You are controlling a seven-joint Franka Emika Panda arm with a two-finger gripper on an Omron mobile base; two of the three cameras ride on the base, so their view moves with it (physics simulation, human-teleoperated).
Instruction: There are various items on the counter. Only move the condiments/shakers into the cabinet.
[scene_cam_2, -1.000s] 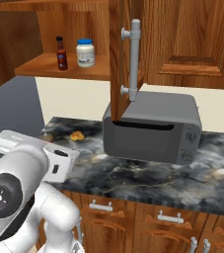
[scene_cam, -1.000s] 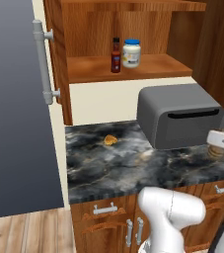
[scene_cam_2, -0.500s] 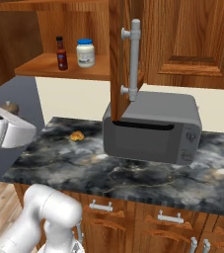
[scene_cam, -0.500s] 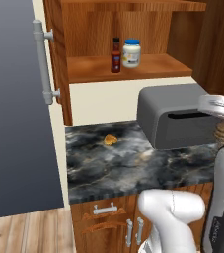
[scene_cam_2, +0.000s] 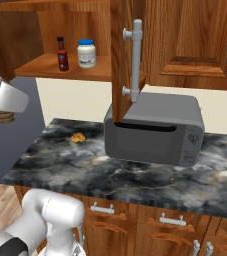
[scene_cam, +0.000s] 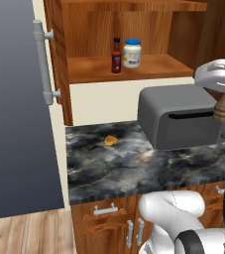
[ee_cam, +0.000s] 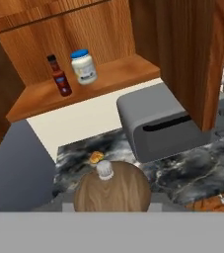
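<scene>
A rendered home kitchen. A dark marbled stone tabletop with pale veins runs over reddish-brown wooden drawers with silver handles. Above it hangs a matching wooden wall cabinet, its tall door swung open on a shelf holding a red sauce bottle and a blue-lidded white jar. A grey toaster oven sits on the stone, wood flooring shows below, and a small orange-tan food lump lies on the tabletop.

Counter glossy marbled stone – cabinet & shaker smooth wood.
</scene>
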